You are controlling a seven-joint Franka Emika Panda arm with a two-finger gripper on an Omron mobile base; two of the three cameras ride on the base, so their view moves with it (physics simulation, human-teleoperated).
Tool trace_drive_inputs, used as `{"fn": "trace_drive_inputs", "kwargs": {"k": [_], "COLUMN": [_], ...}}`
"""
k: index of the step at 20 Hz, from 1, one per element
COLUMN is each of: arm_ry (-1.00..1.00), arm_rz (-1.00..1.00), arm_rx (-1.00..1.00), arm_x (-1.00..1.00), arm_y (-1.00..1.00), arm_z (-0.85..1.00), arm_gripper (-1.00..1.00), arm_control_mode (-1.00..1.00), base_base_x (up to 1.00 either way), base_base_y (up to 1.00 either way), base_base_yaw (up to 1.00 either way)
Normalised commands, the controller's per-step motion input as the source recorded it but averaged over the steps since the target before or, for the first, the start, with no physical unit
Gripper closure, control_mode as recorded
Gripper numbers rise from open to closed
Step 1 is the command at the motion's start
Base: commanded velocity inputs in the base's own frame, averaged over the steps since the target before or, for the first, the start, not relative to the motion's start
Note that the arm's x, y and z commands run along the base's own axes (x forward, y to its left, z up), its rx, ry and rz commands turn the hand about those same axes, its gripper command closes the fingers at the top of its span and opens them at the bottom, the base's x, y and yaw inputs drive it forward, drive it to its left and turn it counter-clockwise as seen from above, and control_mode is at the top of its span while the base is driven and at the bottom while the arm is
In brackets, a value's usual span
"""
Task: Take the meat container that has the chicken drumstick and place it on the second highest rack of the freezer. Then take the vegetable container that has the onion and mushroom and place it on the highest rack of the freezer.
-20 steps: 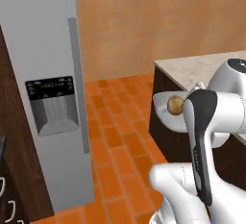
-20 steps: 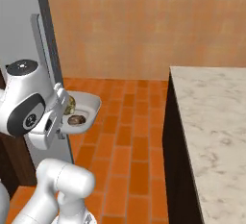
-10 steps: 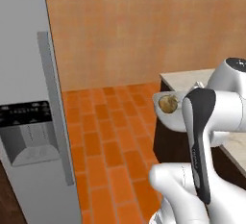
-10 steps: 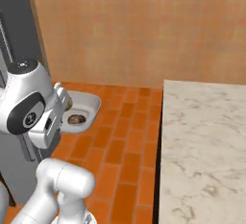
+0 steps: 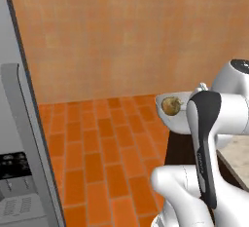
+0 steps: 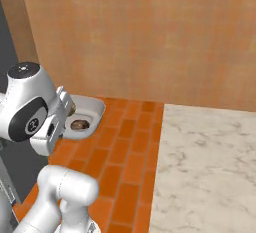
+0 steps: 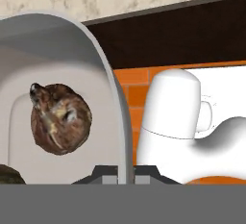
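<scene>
My gripper is shut on the rim of the white vegetable container, held in the air beside the arm. In it lie the dark-brown mushroom and the yellowish-tan onion. The container pokes out to the left of my forearm in the left base view. In the right base view the container sticks out to the right of my wrist, with the mushroom in it. The grey freezer stands at the far left with its long bar handle; its door hides the racks. The meat container with the chicken drumstick is out of view.
A marble counter on dark cabinets fills the right side, close to the arm. Orange tiled floor lies between the freezer and the counter. An orange-brown wall closes off the back. A dispenser panel sits in the freezer door.
The whole picture has shifted, so the base has moved: the freezer has slid towards the left edge and the wall has come closer. The container stays in my grip.
</scene>
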Motion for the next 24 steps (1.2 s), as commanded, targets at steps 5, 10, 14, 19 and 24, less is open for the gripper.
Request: {"fn": "trace_drive_inputs", "kwargs": {"k": [5, 10, 14, 19, 24], "arm_ry": [0.0, 0.0, 0.0, 0.0, 0.0], "arm_rz": [0.0, 0.0, 0.0, 0.0, 0.0], "arm_rx": [0.0, 0.0, 0.0, 0.0, 0.0], "arm_x": [0.0, 0.0, 0.0, 0.0, 0.0], "arm_y": [0.0, 0.0, 0.0, 0.0, 0.0], "arm_z": [0.0, 0.0, 0.0, 0.0, 0.0], "arm_gripper": [1.0, 1.0, 1.0, 1.0, 1.0], "arm_control_mode": [1.0, 1.0, 1.0, 1.0, 1.0], "base_base_x": [1.0, 1.0, 0.99, 0.82, 0.62], "base_base_y": [-0.12, -0.03, -0.05, -0.13, -0.15], "base_base_yaw": [0.13, 0.21, 0.48, 0.81, 0.87]}}
